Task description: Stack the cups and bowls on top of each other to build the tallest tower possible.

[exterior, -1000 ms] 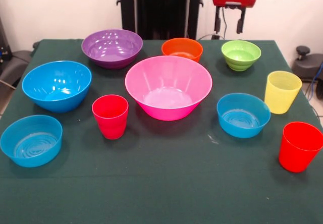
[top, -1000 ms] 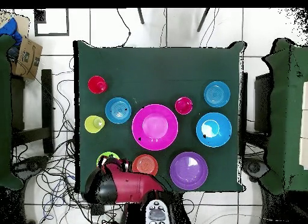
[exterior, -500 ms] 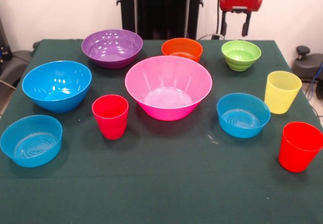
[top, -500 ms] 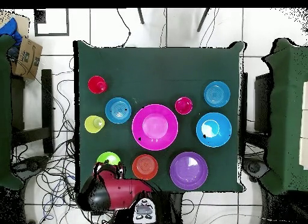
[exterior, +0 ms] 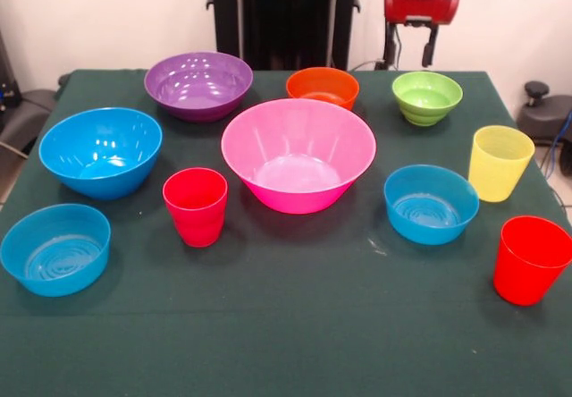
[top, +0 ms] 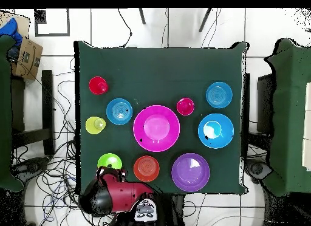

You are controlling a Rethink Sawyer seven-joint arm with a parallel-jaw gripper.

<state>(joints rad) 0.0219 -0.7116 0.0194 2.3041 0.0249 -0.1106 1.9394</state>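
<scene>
The gripper (exterior: 409,50) hangs above the table's (exterior: 295,325) far edge, just behind the lime bowl (exterior: 427,97), empty, its two dark fingers (exterior: 428,48) apart with open space between them. In the overhead view the red arm head (top: 118,194) sits off the table edge, just beside the lime bowl.

No tower exists: every piece stands alone on the green cloth, upright and open side up, none touching another.

Back row, front view: purple bowl (exterior: 198,84), orange bowl (exterior: 323,87), lime bowl.

Centre: the pink bowl (exterior: 298,165), the widest piece, just in front of the orange bowl.

Left of it: a large blue bowl (exterior: 100,151), with a shallower blue bowl (exterior: 55,248) nearer the camera, and a red cup (exterior: 196,206) between the large blue bowl and the pink bowl.

Right of the pink bowl: a third blue bowl (exterior: 431,203), the yellow cup (exterior: 500,162) beyond it near the table's side edge, and a second red cup (exterior: 531,258) nearer the camera at the same edge.

Cables (top: 51,144) lie on the tiled floor around the table.
</scene>
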